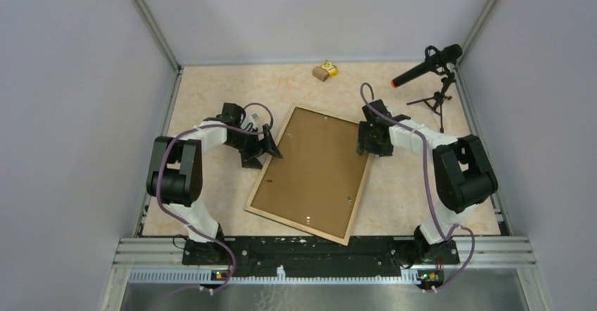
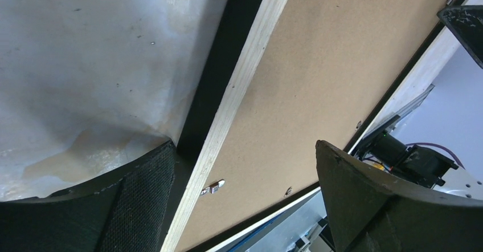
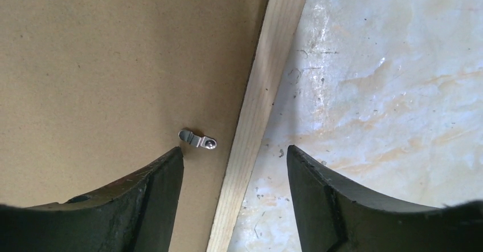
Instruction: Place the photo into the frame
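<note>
Frame (image 1: pixel 360 184) lies back-up on surface (image 1: pixel 211 100). Left end effector (image 1: pixel 273 148) and right end effector (image 1: pixel 369 142) are both open, each straddling a wood rim. Right wrist view shows a metal clip (image 3: pixel 197 139) just inside the rim.

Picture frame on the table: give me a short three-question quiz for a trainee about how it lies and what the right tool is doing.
1. True or false: the frame lies with its black front facing up.
2. The right tool is: A) shut on the frame's edge; B) open, astride the frame's edge; C) open over bare table only.
3. Fill in: the metal clip sits on the brown ___.

Key: 1 false, its back faces up; 2 B; 3 backing board.
</note>
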`<state>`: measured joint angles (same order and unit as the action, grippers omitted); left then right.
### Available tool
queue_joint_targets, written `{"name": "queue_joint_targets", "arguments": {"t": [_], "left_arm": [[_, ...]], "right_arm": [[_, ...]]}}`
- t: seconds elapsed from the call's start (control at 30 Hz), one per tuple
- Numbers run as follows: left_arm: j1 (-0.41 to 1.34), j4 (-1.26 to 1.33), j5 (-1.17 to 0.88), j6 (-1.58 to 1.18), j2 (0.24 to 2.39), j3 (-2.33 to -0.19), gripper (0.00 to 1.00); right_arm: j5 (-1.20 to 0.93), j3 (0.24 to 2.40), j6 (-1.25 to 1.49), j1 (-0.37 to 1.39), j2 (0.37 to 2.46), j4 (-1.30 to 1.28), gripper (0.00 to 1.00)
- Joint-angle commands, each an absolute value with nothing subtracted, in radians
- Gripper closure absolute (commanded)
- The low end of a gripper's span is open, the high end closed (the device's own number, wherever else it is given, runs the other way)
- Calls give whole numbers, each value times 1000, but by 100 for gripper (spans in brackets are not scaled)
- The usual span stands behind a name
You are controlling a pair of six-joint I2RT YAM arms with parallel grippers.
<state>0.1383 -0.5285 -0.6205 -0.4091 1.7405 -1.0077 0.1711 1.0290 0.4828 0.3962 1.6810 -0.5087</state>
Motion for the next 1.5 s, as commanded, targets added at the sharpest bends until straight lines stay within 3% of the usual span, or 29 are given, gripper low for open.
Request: {"name": "queue_joint_targets", "arguments": {"t": [0.0, 0.33, 0.53, 0.9, 1.47], "left_arm": [[143, -527, -662, -398, 1759, -1024, 5], [143, -482, -695, -406, 1789, -989, 5], [141, -473, -709, -409, 1786, -981, 5], [141, -452, -748, -423, 1787, -963, 5], [134, -424, -785, -446, 1774, -940, 5]], "right_arm": [[226, 1066, 461, 390, 1723, -489, 36], [262, 1037, 558, 391, 1738, -463, 50], [270, 1028, 616, 391, 1752, -480, 64], [305, 1047, 754, 388, 1793, -549, 100], [291, 1085, 1191, 416, 1810, -793, 100]]}}
